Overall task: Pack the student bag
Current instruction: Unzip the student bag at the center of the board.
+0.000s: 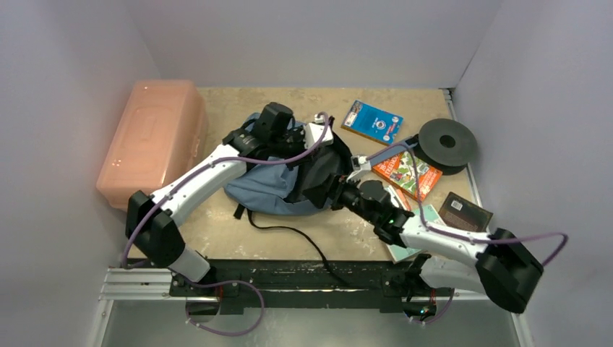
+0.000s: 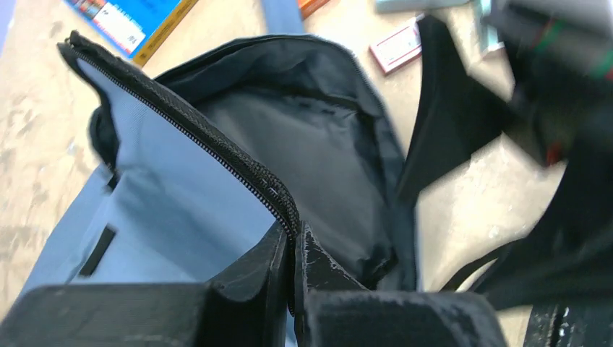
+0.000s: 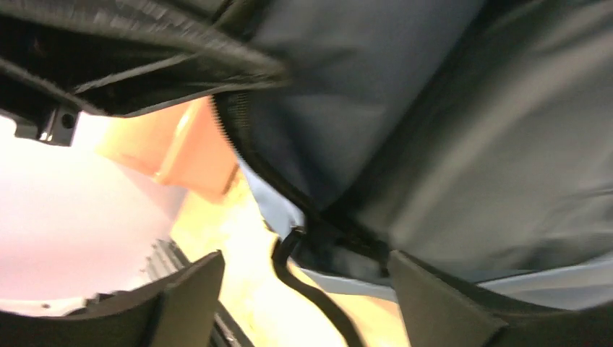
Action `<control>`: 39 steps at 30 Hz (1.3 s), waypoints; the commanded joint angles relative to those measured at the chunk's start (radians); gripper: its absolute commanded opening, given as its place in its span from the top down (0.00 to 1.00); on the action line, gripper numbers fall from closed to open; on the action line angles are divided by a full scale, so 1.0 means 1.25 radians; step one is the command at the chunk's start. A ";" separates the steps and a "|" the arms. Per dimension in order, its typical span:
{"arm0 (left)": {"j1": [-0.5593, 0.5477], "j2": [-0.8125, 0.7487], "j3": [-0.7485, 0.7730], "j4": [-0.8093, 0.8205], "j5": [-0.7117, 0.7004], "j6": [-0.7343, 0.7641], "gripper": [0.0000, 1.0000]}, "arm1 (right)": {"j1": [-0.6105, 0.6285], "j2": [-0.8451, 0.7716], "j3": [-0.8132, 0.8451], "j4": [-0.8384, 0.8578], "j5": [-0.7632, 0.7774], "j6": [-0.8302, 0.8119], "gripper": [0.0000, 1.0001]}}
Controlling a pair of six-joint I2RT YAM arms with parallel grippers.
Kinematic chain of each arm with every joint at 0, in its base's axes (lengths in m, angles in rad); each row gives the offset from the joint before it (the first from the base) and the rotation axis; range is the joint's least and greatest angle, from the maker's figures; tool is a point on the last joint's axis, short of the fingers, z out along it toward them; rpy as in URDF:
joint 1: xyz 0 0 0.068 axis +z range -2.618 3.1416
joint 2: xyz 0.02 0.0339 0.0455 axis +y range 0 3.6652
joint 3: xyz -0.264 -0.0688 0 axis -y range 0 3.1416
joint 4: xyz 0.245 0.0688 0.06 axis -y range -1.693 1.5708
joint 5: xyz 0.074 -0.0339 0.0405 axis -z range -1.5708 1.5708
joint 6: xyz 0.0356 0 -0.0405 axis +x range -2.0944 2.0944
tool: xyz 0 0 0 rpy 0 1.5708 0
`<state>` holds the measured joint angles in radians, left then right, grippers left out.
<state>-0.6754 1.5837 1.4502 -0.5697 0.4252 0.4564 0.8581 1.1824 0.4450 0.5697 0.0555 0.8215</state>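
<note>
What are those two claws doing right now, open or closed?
Left gripper: shut on the student bag, at its zipper edge.
Right gripper: open, gripping nothing.

Two arms, same build.
- Left arm (image 1: 206, 176): white link shells, black joint housings, big black block at the base end.
- Right arm (image 1: 444, 242): the same, with a small green light near the wrist.
- Purple cable (image 1: 538, 234) along each arm, slack loops at 6 o'clock.
- Left pincer (image 2: 293, 231): black fingers, scuffed, speckled pale.
- Right pincer (image 3: 305, 264): matte black, broad blunt fingers.
- Black rail (image 1: 303, 278) under both bases.
</note>
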 commanded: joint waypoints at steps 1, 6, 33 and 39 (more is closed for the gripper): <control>0.021 -0.106 -0.101 0.091 -0.012 0.061 1.00 | -0.100 -0.117 0.040 -0.375 -0.014 -0.100 0.03; 0.012 -0.155 -0.130 0.082 0.002 0.020 1.00 | -0.234 -0.106 0.197 -0.600 0.066 -0.117 0.01; 0.051 0.201 0.262 0.349 -0.647 -0.097 1.00 | -0.213 0.230 0.175 -0.041 0.159 0.271 1.00; 0.125 0.147 0.177 0.344 -0.611 -0.099 1.00 | -0.132 0.358 0.335 -0.065 0.167 0.275 1.00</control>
<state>-0.5789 1.8599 1.7267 -0.2153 -0.3176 0.3332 0.6292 1.5795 0.7368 0.3664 0.2493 1.0927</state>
